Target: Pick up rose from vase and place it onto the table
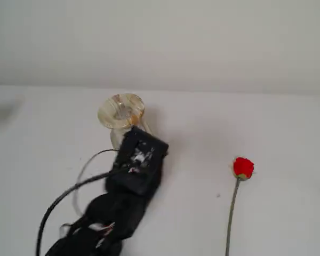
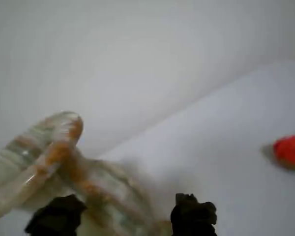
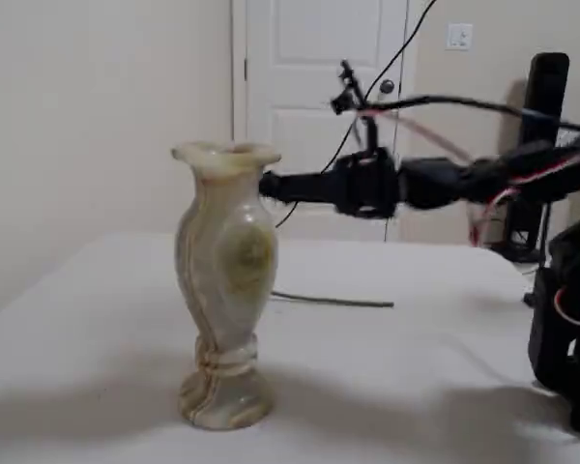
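Rose: the rose (image 1: 242, 167) lies flat on the white desk (image 1: 288, 138), out of the vase. In a fixed view from above its red bud sits right of the arm and its thin stem runs down to the bottom edge of the picture. In the wrist view the bud (image 2: 290, 150) shows as a red blur at the right edge. In the side-on fixed view only the stem (image 3: 333, 301) shows, as a thin dark line on the desk behind the vase.

Vase: the marbled cream vase (image 3: 224, 280) stands upright on its round foot, flared rim at the top. From above, its open mouth (image 1: 121, 110) is seen near the back of the desk, well apart from the rose. In the wrist view its rim and neck (image 2: 44, 152) fill the lower left, streaked tan and orange.

Fingers: the gripper (image 2: 123, 216) is close up to the vase; two dark fingertips (image 2: 192, 212) show at the bottom edge of the wrist view, one on each side of the vase body, with a wide gap between them. Whether they touch the stone cannot be told. They hold nothing.

Arm: the black arm (image 1: 129, 181) reaches from the lower left in the view from above; from the side it stretches level (image 3: 367, 184) at the height of the vase's neck.

Desk: plain white, with a pale wall behind.
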`<state>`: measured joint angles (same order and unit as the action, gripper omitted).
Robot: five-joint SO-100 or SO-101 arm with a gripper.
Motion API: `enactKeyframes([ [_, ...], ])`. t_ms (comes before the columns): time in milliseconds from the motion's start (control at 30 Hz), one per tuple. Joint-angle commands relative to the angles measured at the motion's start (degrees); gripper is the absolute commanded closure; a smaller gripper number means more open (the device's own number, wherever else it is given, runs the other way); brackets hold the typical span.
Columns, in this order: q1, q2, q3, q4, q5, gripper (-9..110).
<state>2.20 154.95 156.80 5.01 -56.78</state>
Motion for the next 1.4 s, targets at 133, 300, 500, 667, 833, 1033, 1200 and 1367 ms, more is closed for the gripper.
enactKeyframes([
  [133, -1.67, 28.39, -1.93, 40.96, 26.81, 88],
  [300, -1.49, 35.51, -3.34, 56.16, 37.27, 95],
  [500, -1.58, 35.51, -2.72, 60.56, 42.71, 101],
  [667, -4.83, 35.51, 1.76, 62.31, 44.65, 101],
  [833, -4.75, 35.51, 7.56, 62.49, 48.6, 101],
  [1033, -5.01, 35.51, 15.64, 61.35, 47.9, 101],
  [1200, -4.48, 35.51, 16.44, 61.26, 48.25, 101],
  [1367, -4.48, 35.51, 16.44, 61.35, 48.34, 99],
])
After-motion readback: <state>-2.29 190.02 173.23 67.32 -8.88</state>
